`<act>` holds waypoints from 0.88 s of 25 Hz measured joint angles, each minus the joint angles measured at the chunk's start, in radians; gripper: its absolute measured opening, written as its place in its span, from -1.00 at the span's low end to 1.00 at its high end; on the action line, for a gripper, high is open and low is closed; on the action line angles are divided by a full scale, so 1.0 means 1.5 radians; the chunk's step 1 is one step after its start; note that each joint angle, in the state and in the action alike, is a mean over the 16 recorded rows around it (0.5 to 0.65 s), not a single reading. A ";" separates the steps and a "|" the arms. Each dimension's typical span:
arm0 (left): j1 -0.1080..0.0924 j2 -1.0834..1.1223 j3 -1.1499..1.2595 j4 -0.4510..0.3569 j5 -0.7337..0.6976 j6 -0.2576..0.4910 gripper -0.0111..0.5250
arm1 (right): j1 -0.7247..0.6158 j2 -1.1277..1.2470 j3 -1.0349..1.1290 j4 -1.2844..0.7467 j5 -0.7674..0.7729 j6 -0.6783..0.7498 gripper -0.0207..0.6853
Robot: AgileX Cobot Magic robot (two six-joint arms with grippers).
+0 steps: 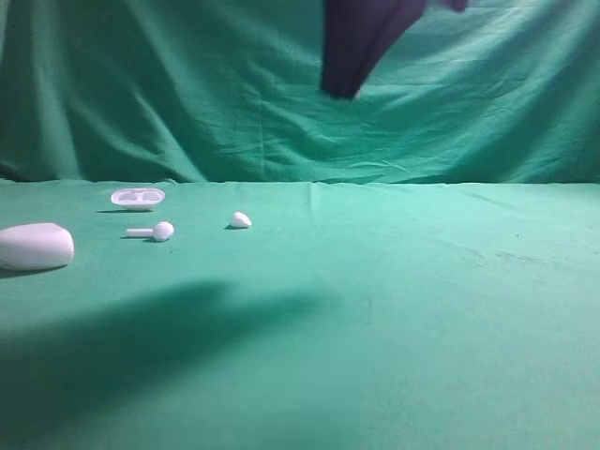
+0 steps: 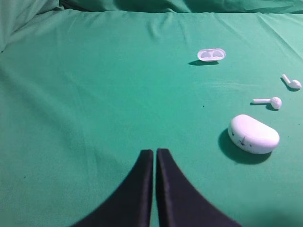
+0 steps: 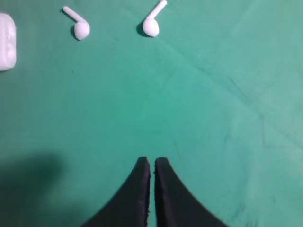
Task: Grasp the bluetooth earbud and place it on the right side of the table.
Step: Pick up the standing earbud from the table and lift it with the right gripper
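Though well apart, bluetooth earbud (image 3: 151, 27) straight ahead of right end effector (image 3: 152, 161)

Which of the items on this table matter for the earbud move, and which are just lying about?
Job: bluetooth earbud, the white bud nearest the middle; table, its right side the target.
Lying about: other earbud; open white shell; large white case.

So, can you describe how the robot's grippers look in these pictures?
Each gripper has two matte black fingers with no markings, broad at the base and curving inward to slim tips. This shows on the left gripper and the right gripper. In the exterior high view, only a dark blurred arm shows at the top. No cables are visible.
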 joint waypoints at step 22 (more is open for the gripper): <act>0.000 0.000 0.000 0.000 0.000 0.000 -0.96 | 0.052 0.183 -0.168 -0.081 0.006 0.025 0.22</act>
